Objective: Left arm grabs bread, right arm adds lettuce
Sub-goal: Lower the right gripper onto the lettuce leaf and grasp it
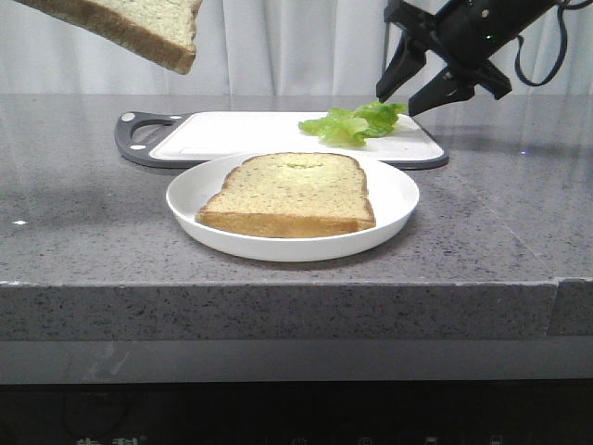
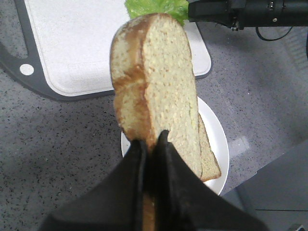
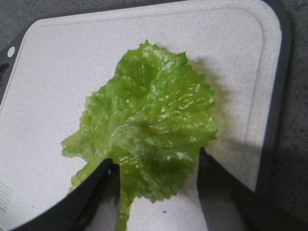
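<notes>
On the grey stone counter (image 1: 83,232), the white cutting board (image 1: 241,133) lies at twelve o'clock from the white plate (image 1: 394,190), which carries a thinner slice (image 1: 292,193). The left arm's gripper (image 2: 153,144) is clamped on the thick bread (image 2: 159,82), held high at ten o'clock from the plate. The right gripper (image 3: 154,166), fingers partly open and empty, hangs just above the lettuce (image 3: 149,125) at the board's three o'clock end. The bread grab looks done; the lettuce step is in hand. Next, I judge, the right fingers need to drop and close on the leaf.
</notes>
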